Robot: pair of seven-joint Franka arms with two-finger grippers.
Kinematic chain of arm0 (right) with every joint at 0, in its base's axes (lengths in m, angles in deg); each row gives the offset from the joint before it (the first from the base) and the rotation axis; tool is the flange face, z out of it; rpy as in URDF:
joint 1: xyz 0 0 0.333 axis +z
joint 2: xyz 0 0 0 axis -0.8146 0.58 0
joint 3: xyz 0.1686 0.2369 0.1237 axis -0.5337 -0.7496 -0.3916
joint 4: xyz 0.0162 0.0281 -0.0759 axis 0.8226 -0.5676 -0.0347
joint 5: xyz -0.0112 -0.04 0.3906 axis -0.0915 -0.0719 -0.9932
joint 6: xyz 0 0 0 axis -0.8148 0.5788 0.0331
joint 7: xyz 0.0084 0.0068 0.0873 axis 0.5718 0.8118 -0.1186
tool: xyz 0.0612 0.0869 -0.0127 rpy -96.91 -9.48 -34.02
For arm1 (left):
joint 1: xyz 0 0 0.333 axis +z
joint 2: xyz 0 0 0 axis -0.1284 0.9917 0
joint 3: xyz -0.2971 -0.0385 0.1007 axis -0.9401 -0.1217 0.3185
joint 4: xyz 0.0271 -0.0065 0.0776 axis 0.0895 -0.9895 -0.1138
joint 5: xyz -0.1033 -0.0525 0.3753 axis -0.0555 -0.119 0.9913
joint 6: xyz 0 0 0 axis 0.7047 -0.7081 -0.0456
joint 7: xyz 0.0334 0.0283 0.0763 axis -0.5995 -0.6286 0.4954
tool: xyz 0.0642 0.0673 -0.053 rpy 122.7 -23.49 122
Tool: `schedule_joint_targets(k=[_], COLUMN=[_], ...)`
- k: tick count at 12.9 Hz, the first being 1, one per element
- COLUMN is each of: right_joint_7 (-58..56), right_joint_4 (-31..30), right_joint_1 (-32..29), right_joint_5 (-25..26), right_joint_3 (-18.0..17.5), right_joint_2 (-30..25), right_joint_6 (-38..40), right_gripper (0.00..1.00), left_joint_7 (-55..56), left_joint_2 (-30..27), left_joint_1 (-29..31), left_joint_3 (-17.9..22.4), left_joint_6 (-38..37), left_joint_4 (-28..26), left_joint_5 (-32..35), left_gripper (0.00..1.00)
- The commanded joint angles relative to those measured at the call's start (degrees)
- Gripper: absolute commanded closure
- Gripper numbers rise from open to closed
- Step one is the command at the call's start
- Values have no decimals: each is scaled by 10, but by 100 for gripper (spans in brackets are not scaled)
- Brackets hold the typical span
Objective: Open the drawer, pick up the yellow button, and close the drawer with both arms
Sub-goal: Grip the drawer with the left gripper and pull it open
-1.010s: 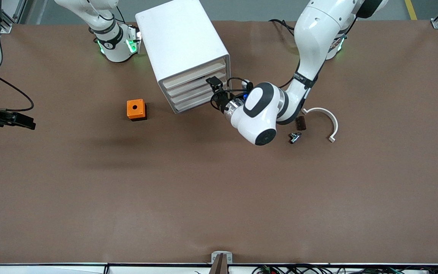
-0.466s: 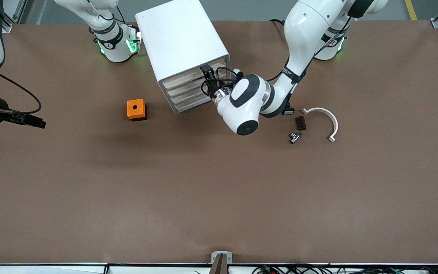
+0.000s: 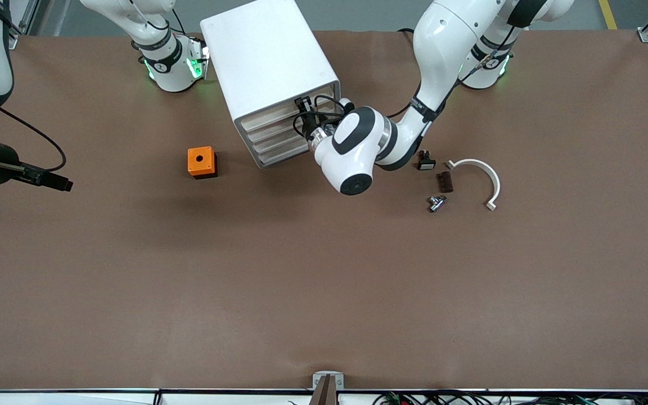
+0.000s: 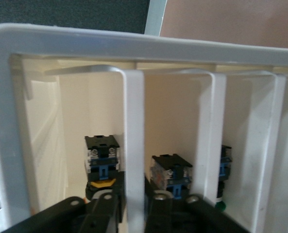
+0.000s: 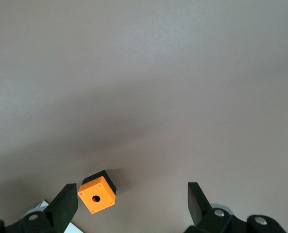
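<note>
Smooth, faintly glossy white plastic forms the cabinet (image 3: 270,62) and the drawer (image 4: 134,145) front pinched between the left gripper (image 4: 134,213)'s matt black fingers (image 4: 105,213), with cream plastic walls inside. The table (image 3: 324,292) wears a matt, finely textured brown covering, and beneath the right gripper (image 5: 129,201)'s spread matt black fingers sits a cube (image 5: 98,194) of matt orange plastic on a black base. The arms' white shells (image 3: 358,149) shine glossily.
</note>
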Motion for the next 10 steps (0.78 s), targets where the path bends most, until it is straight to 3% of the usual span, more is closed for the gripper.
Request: schedule_joint_targets(k=[1,4,7,10], right_joint_7=[23,29,65,156], right_joint_4=[3,-1,-3,-2], right_joint_1=[9,14,32,90], right_joint_5=[-7,-7,-7,-7], right_joint_3=[1,1,1,0], right_joint_2=[-4,-5,-6,-6], right_joint_6=[8,7,7,4], right_gripper=[0,0,0,0], left_joint_7=[7,4,4,0], left_joint_2=[0,1,3,13], left_joint_1=[3,22,79,111], left_joint_3=[8,37,39,39], left_joint_6=[-3,-3,-3,-1], left_joint_4=[7,16,37,56], left_joint_5=[-2,5,2,1], left_gripper=[100,100,100,100])
